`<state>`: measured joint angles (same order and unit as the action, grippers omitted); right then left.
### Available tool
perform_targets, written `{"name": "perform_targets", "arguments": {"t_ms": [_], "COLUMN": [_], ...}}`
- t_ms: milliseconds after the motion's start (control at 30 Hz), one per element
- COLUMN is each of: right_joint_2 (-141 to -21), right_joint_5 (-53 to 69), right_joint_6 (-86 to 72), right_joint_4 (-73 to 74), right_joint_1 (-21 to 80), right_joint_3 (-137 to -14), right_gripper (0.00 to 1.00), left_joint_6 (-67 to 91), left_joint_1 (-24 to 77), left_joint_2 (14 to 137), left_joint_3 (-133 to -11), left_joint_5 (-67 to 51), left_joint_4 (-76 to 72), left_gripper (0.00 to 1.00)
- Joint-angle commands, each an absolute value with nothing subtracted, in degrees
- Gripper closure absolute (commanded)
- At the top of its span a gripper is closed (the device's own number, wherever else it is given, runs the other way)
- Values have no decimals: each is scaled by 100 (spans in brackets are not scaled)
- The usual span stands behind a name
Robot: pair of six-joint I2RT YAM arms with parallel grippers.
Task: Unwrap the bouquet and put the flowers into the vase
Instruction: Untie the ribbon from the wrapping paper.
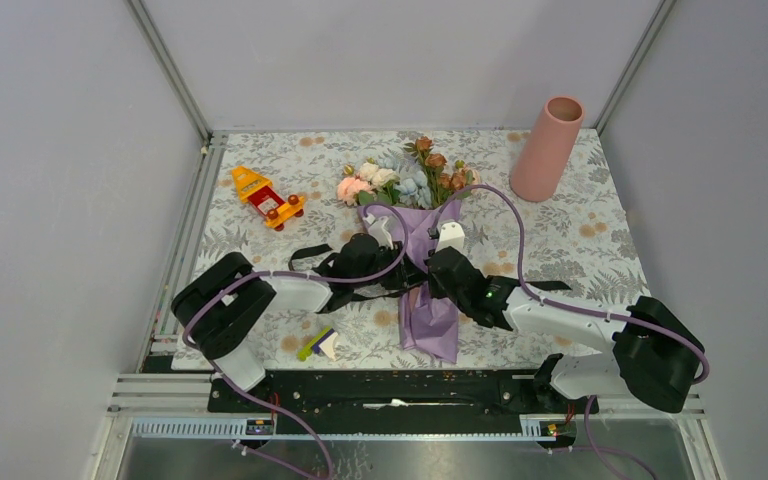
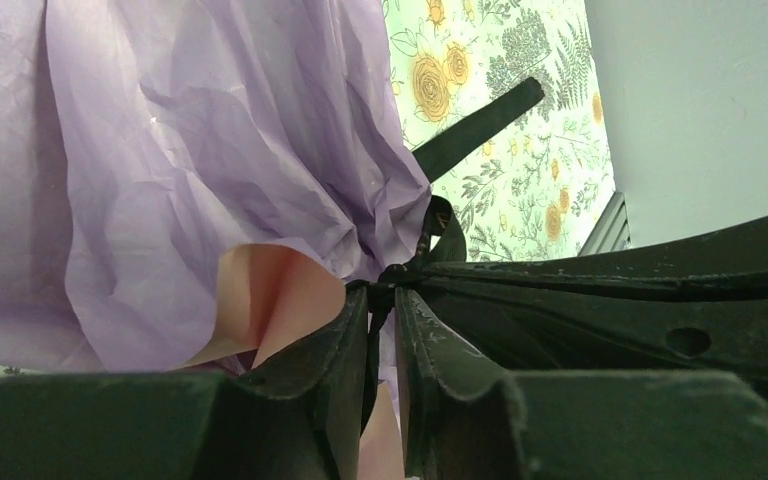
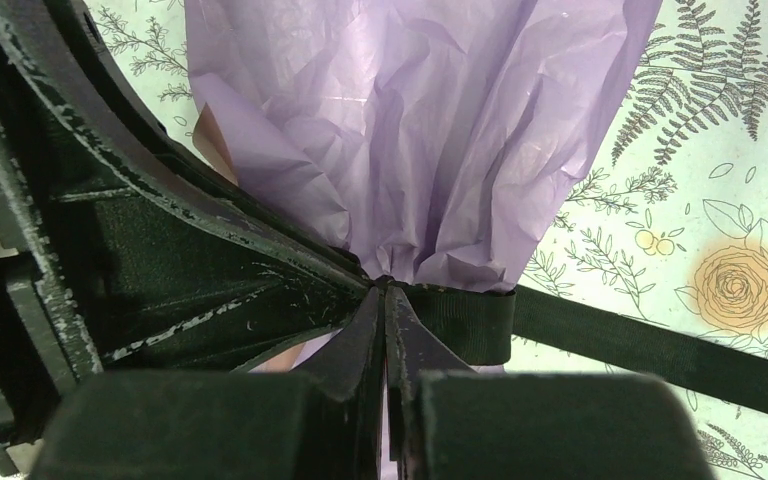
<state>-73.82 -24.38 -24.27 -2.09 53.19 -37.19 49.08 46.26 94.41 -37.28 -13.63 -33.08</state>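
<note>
Bouquet (image 1: 430, 322) flat on table (image 1: 585, 250), long axis near-to-far, purple paper tail toward arm bases. At tied waist: left gripper (image 2: 385, 300) jaws pinch ribbon (image 2: 480, 125); right gripper (image 3: 382, 300) jaws fully closed against band. Flowers (image 1: 405, 180) point far. Vase (image 1: 547, 150) upright, far right.

We count one bouquet (image 1: 415, 225), one vase (image 1: 547, 150), one toy car (image 1: 268, 198) and one small block piece (image 1: 318, 344). Its blooms (image 1: 410, 178) number perhaps eight, though they bunch too tightly to be sure. The left arm (image 1: 290, 293) and right arm (image 1: 560, 318) make two.
</note>
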Motion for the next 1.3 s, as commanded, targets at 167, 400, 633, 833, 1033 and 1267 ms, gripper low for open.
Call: {"name": "perform_targets", "arguments": {"t_ms": [167,400,633,833,1033,1267], "right_joint_2": [-7318,-7494,-7887,-7878,-7848,-7385], "right_joint_5": [-2262,-2557,-3892,-4344,-4617,-3889], "right_joint_6": [-2395,-2351,-2153,-2175,-2432,-2402], "right_joint_4": [-659,-620,211,538,904,696], "right_joint_1": [5344,5344,5349,5349,5344,5344], "right_joint_3": [-3695,-3686,-4068,-4123,-4101,-3852], "right_gripper": [100,100,100,100,100,100], "left_joint_6": [4939,4908,4767,4730,4680,4459], "left_joint_1": [4667,4667,4667,4666,4666,4667], "left_joint_2": [9637,9599,9334,9236,9156,8961], "left_joint_3": [-4043,-3886,-3728,-3576,-3515,-3442], "left_joint_5": [-1391,-1257,-920,-699,-649,-864], "left_joint_4": [-3907,-4070,-3655,-3483,-3397,-3530], "left_gripper": [89,100,100,100,100,97]}}
